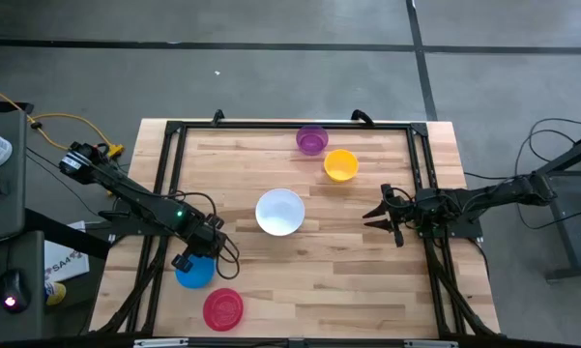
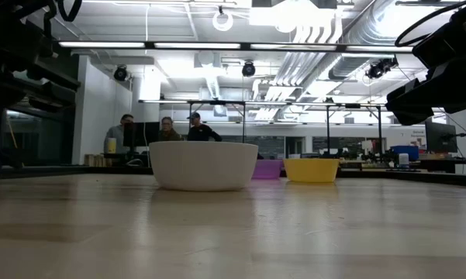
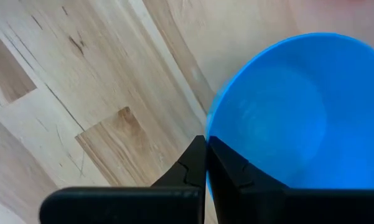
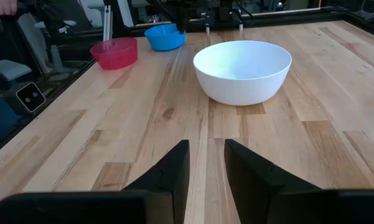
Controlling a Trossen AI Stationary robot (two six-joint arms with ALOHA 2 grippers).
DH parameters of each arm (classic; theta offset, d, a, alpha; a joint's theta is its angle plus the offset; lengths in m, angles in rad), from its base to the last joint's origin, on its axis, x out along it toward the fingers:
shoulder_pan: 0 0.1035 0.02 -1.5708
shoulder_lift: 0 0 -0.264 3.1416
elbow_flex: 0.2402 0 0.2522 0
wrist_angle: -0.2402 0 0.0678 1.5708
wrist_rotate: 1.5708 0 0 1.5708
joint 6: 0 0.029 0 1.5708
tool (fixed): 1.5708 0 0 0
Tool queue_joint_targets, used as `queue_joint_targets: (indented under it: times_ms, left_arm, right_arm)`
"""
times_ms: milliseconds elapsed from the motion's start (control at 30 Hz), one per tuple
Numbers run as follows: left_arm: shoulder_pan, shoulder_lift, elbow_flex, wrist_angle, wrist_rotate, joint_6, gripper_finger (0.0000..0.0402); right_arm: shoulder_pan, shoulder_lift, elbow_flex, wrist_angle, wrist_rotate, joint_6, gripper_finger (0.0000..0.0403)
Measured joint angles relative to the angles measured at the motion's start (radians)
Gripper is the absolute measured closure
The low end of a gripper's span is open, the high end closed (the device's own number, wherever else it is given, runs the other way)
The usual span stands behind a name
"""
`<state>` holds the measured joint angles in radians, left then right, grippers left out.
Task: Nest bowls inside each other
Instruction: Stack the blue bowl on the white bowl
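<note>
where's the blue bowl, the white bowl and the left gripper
blue bowl (image 3: 286, 112): left wrist view, on its inner floor.
white bowl (image 1: 279, 212): high view, on the middle of its inside.
left gripper (image 3: 206, 163): left wrist view, where the shut fingertips meet at the blue bowl's rim.

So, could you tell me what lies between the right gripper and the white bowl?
Only bare wood: the right wrist view shows nothing between the right gripper and the white bowl.

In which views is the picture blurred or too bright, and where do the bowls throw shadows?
Low view: ceiling lights glare strongly, the near table is soft, and the white bowl throws a faint shadow beneath. Left wrist view: the blue bowl looks blurred at its rim. High view: even light, with only small shadows beside the bowls. Right wrist view: sharp, with a soft shadow under the white bowl.
</note>
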<state>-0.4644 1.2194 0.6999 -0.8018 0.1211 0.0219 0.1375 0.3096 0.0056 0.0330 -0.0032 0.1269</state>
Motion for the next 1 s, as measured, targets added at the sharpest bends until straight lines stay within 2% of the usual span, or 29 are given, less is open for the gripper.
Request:
queue_joint_targets:
  times_ms: [233,567,1000]
  left_arm:
    - [0.01,0.0,0.022,-0.017,0.0,0.0,0.0401]
    - [0.104,0.0,0.112,-0.152,-0.009,0.06,0.0402]
    - [0.239,0.014,0.24,-0.214,-0.011,0.166,0.0402]
  right_arm:
    - [0.0,0.0,0.0,0.0,0.0,0.0,0.0308]
    - [0.0,0.0,0.0,0.0,0.0,0.0,0.0308]
    - [0.0,0.0,0.0,0.0,0.0,0.0,0.0308]
